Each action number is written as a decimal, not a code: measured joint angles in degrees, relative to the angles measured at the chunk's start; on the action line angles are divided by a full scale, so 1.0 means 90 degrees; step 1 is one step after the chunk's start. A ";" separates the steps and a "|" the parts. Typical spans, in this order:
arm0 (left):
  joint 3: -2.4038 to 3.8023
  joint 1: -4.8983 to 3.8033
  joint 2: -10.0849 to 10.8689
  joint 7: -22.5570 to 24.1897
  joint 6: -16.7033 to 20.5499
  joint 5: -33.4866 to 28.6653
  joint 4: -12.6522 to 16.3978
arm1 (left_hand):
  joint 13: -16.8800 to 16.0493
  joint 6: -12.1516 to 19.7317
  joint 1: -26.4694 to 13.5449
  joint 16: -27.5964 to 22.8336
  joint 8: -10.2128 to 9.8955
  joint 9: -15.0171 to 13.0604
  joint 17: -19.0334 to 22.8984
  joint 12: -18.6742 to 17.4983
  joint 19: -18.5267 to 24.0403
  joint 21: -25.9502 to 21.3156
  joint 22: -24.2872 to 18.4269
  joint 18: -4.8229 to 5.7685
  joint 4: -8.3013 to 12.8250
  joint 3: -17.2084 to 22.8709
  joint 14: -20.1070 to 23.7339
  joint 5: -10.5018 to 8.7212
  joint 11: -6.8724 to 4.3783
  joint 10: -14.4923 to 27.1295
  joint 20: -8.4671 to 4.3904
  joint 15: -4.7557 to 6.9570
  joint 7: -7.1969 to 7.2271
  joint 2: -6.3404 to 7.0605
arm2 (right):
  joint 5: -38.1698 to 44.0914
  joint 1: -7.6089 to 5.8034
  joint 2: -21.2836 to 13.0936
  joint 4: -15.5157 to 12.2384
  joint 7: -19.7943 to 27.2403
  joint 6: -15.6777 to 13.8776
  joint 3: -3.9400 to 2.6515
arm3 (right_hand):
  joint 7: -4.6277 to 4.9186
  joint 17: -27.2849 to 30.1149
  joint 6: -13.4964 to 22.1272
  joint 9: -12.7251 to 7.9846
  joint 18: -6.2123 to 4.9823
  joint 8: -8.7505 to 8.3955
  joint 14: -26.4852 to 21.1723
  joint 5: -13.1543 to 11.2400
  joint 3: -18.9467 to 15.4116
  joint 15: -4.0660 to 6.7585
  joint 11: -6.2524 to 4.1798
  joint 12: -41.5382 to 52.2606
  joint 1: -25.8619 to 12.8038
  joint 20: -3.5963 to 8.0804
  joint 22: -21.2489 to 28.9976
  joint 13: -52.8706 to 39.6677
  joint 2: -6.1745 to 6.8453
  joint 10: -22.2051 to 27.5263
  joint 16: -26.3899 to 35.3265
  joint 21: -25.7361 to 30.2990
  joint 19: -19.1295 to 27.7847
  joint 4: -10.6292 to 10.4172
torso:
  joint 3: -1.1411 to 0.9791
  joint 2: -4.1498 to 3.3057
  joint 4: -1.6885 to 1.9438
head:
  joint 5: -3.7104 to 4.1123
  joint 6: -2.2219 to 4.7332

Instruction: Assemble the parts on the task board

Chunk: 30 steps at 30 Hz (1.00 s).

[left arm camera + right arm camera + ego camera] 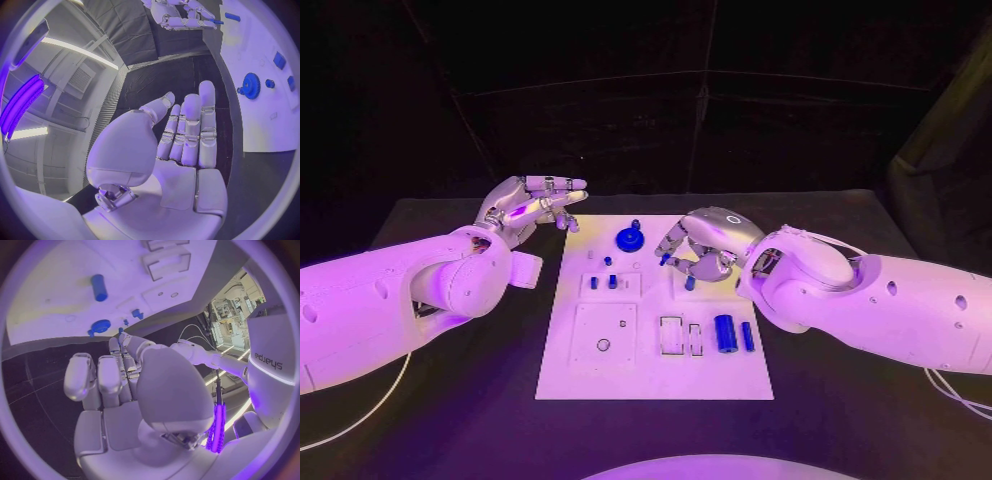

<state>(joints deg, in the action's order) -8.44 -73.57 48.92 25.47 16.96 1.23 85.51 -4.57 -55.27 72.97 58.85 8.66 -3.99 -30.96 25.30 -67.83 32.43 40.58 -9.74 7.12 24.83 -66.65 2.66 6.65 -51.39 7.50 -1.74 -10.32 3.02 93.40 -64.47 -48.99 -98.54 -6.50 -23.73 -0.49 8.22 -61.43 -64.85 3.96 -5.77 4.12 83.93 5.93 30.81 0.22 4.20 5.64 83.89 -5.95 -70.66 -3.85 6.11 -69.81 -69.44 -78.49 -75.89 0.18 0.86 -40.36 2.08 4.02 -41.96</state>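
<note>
- The right hand's fingers (678, 243) curl inward and downward over the task board, near its far right part. A small blue piece shows at their tips (688, 283), and in the left wrist view a thin blue pin (215, 21) sticks out between them, so this hand appears to pinch a small part.
- The right hand (708, 243) hangs over the board just to the right of the blue gear.
- The left hand's fingers (190, 125) lie fairly straight and close together, the thumb standing apart, with nothing between them.
- The left hand (531, 207) is raised beside the board's far left corner, over the black table (430, 215).
- The blue gear (632, 239) sits near the middle of the board's far edge, with a small blue peg just behind it.
- Small blue pegs (600, 282) stand in the board's left half, closer than the gear.
- A thick blue cylinder (726, 333) and a thin blue rod (747, 336) lie side by side toward the board's right edge, beside two rectangular slots (682, 335).
- The white task board (589, 385) lies in the middle of the table, between the two arms.
</note>
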 measured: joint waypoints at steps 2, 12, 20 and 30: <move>0.0000 0.0000 -0.0015 0.0000 -0.0002 0.0000 -0.0001 | 0.0000 0.0000 0.0000 0.0000 0.0000 0.0000 0.0000 0.0000 0.0000 0.0000 0.0000 0.0000 0.0000 0.0000 0.0000 0.0000 0.0000 0.0000 0.0000 0.0000 0.0000 0.0000 | -0.0041 0.0002 0.0138 0.0007 0.0047 0.0011 0.0002 | 0.0000 0.0000 0.0000 0.0000 0.0000 0.0000 0.0000 0.0000 0.0000 0.0000 0.0000 0.0000 -0.0054 0.0000 0.0000 -0.0002 0.0014 0.0000 -0.0010 0.0000 0.0000 0.0000 | 0.0004 0.0000 0.0004 | -0.0052 -0.0023; -0.0002 0.0000 -0.0078 -0.0006 -0.0007 -0.0002 -0.0019 | 0.0006 0.0000 0.0000 -0.0036 0.0000 0.0000 0.0009 0.0000 0.0000 0.0000 -0.0005 0.0000 0.0000 0.0000 0.0000 0.0000 0.0000 0.0000 0.0000 0.0000 0.0000 0.0000 | -0.0111 0.0193 0.0789 0.0289 0.0252 0.0296 0.0240 | 0.0022 -0.0004 0.0025 0.0007 -0.0001 -0.0003 0.0000 0.0038 0.0001 0.0000 0.0000 -0.0025 -0.0135 0.0000 -0.0018 -0.0007 0.0049 0.0000 -0.0010 -0.0023 0.0000 0.0001 | 0.0020 0.0005 0.0022 | -0.0300 -0.0131; -0.0003 0.0000 -0.0160 -0.0009 -0.0011 -0.0003 -0.0039 | 0.0014 0.0000 0.0000 -0.0036 0.0000 0.0000 0.0018 0.0000 0.0000 0.0000 -0.0011 0.0001 0.0000 0.0000 0.0000 0.0000 0.0024 0.0024 0.0000 0.0000 0.0000 0.0000 | -0.0022 0.0337 0.1066 0.0431 0.0281 0.0676 0.0266 | 0.0022 -0.0004 0.0026 0.0007 0.0102 -0.0003 0.0000 0.0044 0.0001 0.0000 0.0000 -0.0025 -0.0135 0.0000 -0.0025 -0.0006 0.0049 0.0001 -0.0010 -0.0023 0.0001 0.0002 | 0.0016 0.0005 0.0012 | -0.0437 -0.0179; -0.0015 0.0000 -0.0192 -0.0009 -0.0018 -0.0003 -0.0060 | 0.0013 0.0000 0.0000 -0.0036 0.0000 0.0000 0.0018 0.0000 0.0000 0.0000 -0.0011 0.0001 0.0000 0.0000 0.0000 0.0000 0.0024 0.0024 0.0000 0.0000 0.0000 0.0000 | 0.0207 0.0406 0.1182 0.0509 0.0162 0.0955 0.0274 | 0.0020 -0.0003 0.0027 0.0004 0.0101 -0.0004 0.0000 0.0044 0.0001 0.0000 0.0001 -0.0025 -0.0159 -0.0023 -0.0031 -0.0005 0.0025 0.0001 -0.0034 -0.0023 -0.0022 0.0002 | 0.0004 0.0004 0.0005 | -0.0508 -0.0213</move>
<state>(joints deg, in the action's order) -8.57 -73.58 47.18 25.39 16.80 1.20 84.97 -4.46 -55.27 72.97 58.53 8.65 -3.99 -30.79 25.30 -67.83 32.43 40.49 -9.73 7.12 24.83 -66.66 2.66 6.87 -51.18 7.50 -1.74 -10.32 3.02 95.27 -60.81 -38.35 -93.96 -5.04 -15.14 1.97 8.40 -61.46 -64.61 3.99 -4.86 4.09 83.93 6.32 30.82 0.21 4.21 5.41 82.45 -6.15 -70.94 -3.90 6.33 -69.81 -69.75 -78.70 -76.09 0.19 0.90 -40.32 2.13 -0.55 -43.88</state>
